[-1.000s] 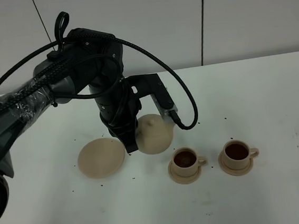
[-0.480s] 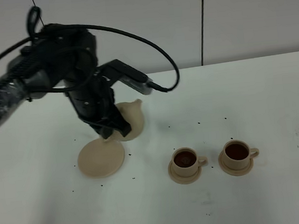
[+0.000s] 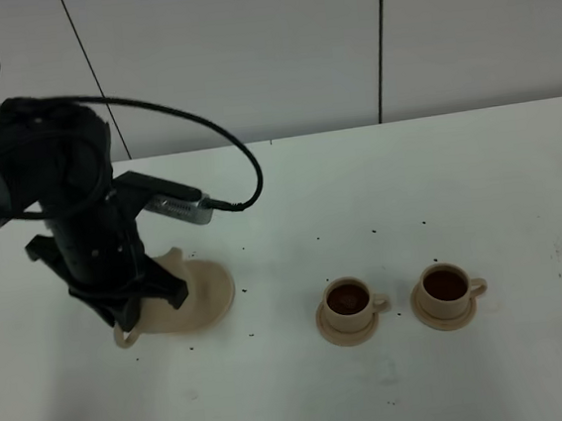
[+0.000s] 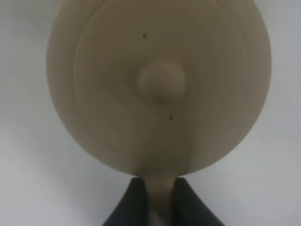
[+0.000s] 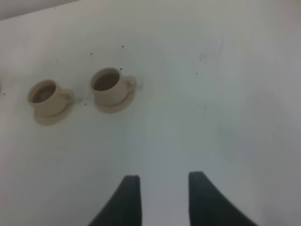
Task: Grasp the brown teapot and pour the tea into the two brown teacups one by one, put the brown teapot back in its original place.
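Teapot point(image 3: 172, 266) carried leftward from beside the nearer teacup toward the desk's left edge within the last second; now mostly hidden behind the left arm, over the large saucer point(image 3: 210, 295) that marks its original place. Spout tip visible above the saucer's rim, handle loop point(image 3: 126, 336) showing below the arm. Contact with the saucer not determinable from overhead. Left end effector point(image 4: 158, 200) clamped shut on the teapot's handle, dark fingers either side of it in the wrist view, knobbed lid point(image 4: 162, 84) seen squarely from above, so pot judged upright.

Both teacups filled with dark tea: left teacup point(image 3: 349, 301) and right teacup point(image 3: 445, 286), each on its small saucer, side by side around the middle of the desk, well apart from the teapot. Pouring judged complete; only set-down and release outstanding.

Right end effector point(image 5: 160, 197) open, empty, hovering over bare desk toward the right side, clear of the cups.

Small dark specks scattered across the desk. No obstruction around the large saucer; chief risk an off-centre landing on its rim.
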Action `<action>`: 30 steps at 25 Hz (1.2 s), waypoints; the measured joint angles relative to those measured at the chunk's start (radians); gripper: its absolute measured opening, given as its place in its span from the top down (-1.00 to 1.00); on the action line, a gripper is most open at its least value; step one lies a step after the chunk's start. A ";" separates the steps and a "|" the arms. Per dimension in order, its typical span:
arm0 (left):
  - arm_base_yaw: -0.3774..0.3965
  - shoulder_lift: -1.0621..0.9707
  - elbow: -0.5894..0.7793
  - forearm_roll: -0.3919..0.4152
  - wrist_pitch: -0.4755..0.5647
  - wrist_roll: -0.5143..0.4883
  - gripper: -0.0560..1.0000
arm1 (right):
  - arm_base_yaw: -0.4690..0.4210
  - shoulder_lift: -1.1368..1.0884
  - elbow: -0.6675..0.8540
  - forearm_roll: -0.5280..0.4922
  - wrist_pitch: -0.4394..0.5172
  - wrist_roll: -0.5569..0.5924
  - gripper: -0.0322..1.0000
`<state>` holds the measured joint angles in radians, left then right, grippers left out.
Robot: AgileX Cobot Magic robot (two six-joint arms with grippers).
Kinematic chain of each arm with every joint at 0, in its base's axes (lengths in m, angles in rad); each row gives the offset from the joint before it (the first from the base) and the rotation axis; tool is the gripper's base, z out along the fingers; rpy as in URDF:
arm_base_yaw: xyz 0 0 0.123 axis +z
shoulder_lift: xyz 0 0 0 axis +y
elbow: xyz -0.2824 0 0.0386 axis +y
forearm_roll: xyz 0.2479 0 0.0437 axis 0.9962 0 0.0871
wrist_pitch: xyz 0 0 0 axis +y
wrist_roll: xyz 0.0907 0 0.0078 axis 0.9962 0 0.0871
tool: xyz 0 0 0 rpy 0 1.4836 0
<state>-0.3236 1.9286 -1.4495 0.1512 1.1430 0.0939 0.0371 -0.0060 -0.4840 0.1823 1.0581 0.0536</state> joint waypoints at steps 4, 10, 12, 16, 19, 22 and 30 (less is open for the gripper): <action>0.003 -0.005 0.073 0.022 -0.160 -0.033 0.58 | 0.000 0.000 0.000 0.000 0.000 0.000 0.46; 0.003 -0.006 0.086 0.022 -0.271 -0.044 0.58 | 0.000 0.000 0.000 0.000 0.000 0.000 0.46; 0.003 -0.006 0.086 0.017 -0.277 -0.048 0.58 | 0.000 0.000 0.000 0.000 0.000 0.000 0.46; 0.003 -0.005 0.087 0.007 -0.282 -0.049 0.58 | 0.000 0.000 0.000 0.000 0.000 0.000 0.46; 0.003 0.007 0.087 0.007 -0.290 -0.049 0.58 | 0.000 0.000 0.000 0.000 0.000 0.000 0.46; 0.003 0.035 0.087 0.007 -0.304 -0.048 0.58 | 0.000 0.000 0.000 0.000 0.000 0.000 0.46; 0.003 0.059 0.087 0.003 -0.331 -0.046 0.58 | 0.000 0.000 0.000 0.000 0.000 0.000 0.46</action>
<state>-0.3205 1.9871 -1.3623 0.1541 0.8118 0.0478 0.0371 -0.0060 -0.4840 0.1823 1.0581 0.0536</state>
